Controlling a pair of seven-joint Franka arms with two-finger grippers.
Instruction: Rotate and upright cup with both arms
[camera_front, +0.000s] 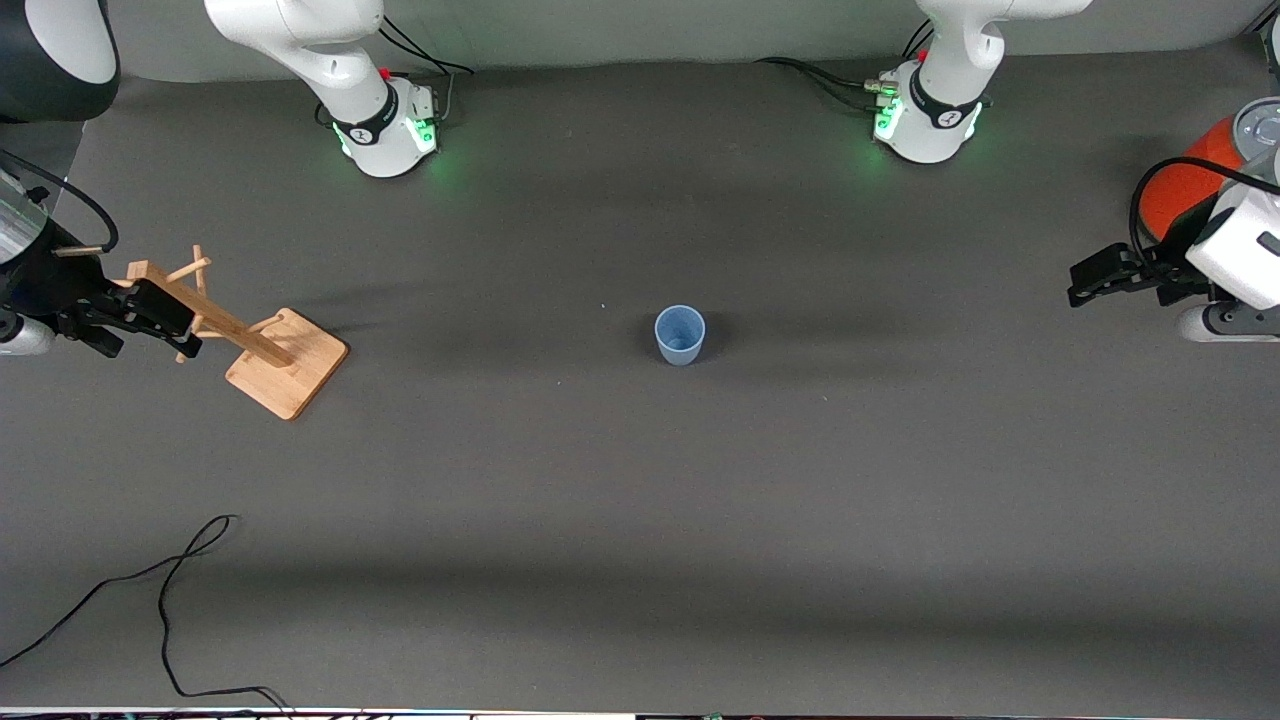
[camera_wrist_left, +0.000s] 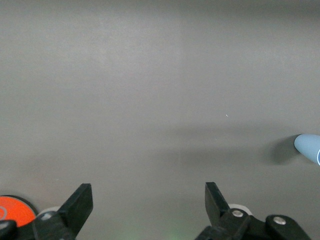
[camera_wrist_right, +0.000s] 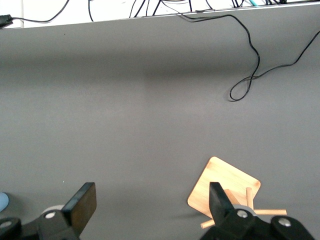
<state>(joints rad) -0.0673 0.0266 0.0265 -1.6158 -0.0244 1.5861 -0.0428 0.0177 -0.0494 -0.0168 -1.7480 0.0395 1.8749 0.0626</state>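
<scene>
Cup stands upright, mouth up, mid dark grey table; left gripper and right gripper hang spread, empty.

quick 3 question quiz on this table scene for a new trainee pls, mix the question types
1. True or false: the cup stands with its mouth up.
2. Which claw hangs over the wooden rack? A) left claw B) right claw
3. Fill in: both claws are ____ and hold nothing.

Key:
1. True; it stands alone mid-table, between the two arms' ends.
2. B; the left claw hangs at the left arm's end of the table.
3. open
</scene>
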